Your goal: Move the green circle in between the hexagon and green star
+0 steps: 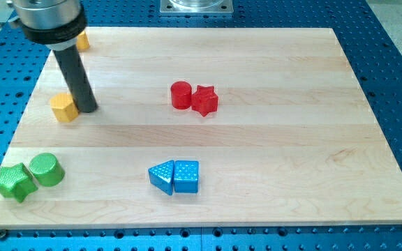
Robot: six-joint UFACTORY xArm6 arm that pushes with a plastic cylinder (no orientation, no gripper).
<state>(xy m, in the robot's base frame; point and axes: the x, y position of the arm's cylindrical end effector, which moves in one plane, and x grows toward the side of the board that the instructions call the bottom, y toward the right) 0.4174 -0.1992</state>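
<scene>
Down at the view's bottom, nearest the lens, the blue pair is seen first: a blue triangle [162, 176] pressed flat against a blue cube [186, 176], both with a dimpled, shiny surface.

Now from the view's left. The green star [14, 182] is found at the bottom-left corner of the pale wooden board [271, 132], and the green circle [46, 170], a ribbed little cylinder, is set touching it on its right. Higher up, the yellow hexagon [64, 107] is seen, matte and chunky, with my tip [87, 109] planted just beside its right edge; whether the two touch cannot be told. Nothing is held by the dark, smooth rod, a bare end only. Behind the arm's metal collar, at the top-left, a second yellow block [83, 42] is partly hidden, its shape unclear.

Further right, near the board's middle, a red cylinder [181, 95] is nestled against a red star [205, 100], both glossy.
</scene>
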